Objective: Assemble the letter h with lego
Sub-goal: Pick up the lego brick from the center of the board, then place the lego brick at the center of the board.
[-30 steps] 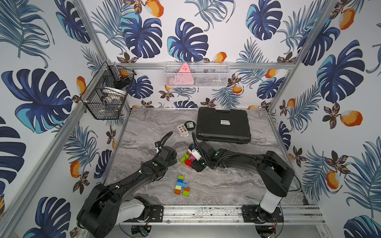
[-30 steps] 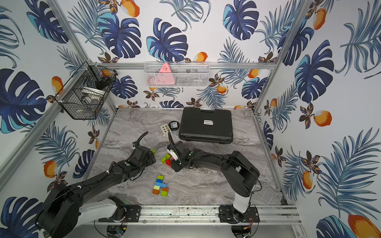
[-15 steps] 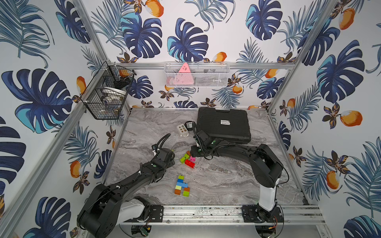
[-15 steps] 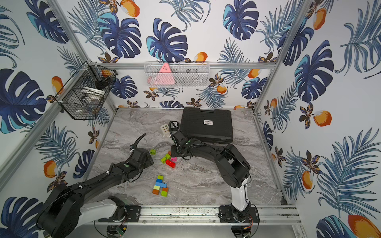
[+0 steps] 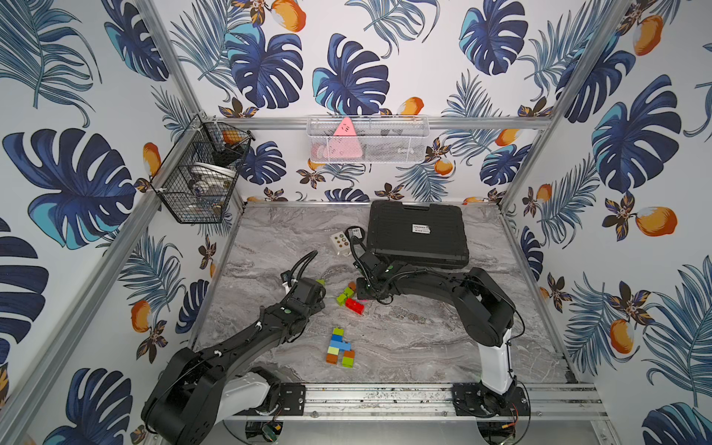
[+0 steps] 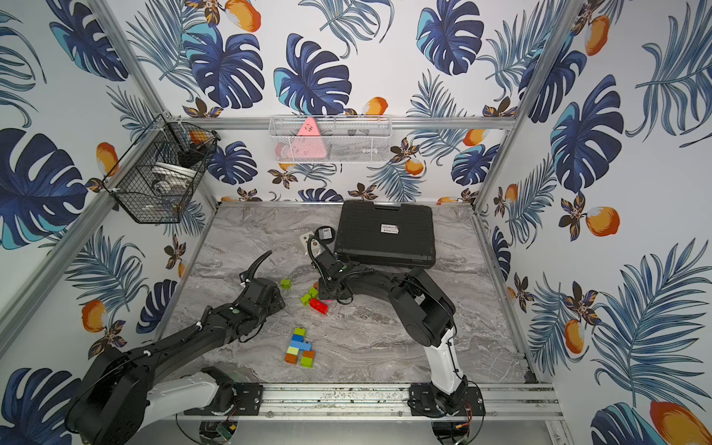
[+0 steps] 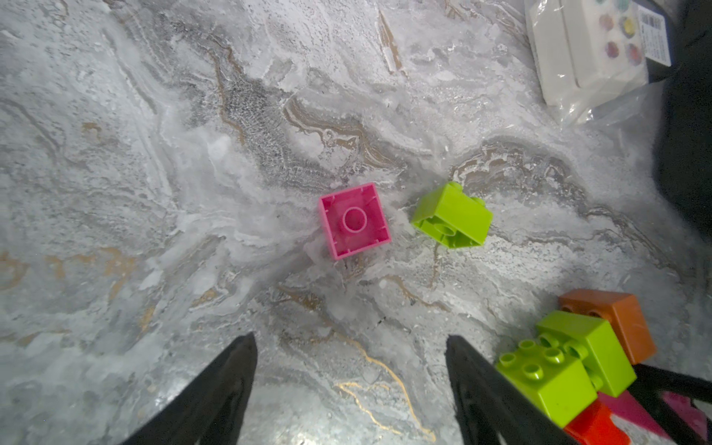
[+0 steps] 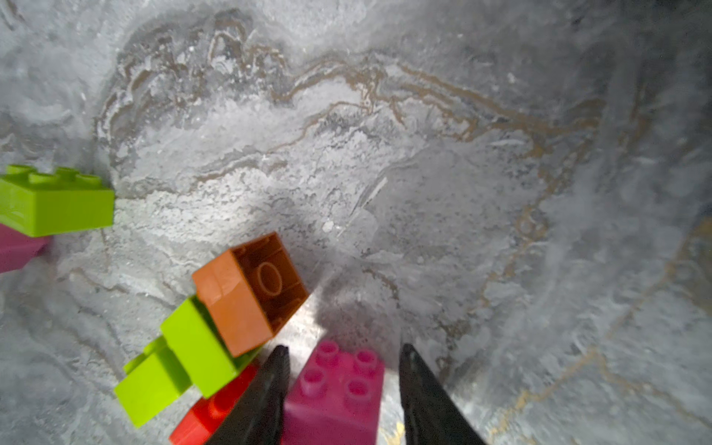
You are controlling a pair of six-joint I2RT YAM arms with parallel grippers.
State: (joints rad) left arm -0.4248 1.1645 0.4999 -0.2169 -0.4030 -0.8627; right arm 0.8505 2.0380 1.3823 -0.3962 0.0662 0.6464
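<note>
Worktop (image 8: 424, 173): right jaws straddle studs-up pink brick (image 8: 335, 393); cannot tell whether clamped. Left jaws wide open, empty, beside lime bricks (image 7: 551, 381).

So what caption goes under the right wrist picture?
Right gripper straddling a studs-up pink brick, beside an orange brick, lime green bricks and a red brick on the marble tabletop.

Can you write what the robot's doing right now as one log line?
left gripper: open, empty | right gripper: open around pink brick, one side gapped | build: untouched
</note>
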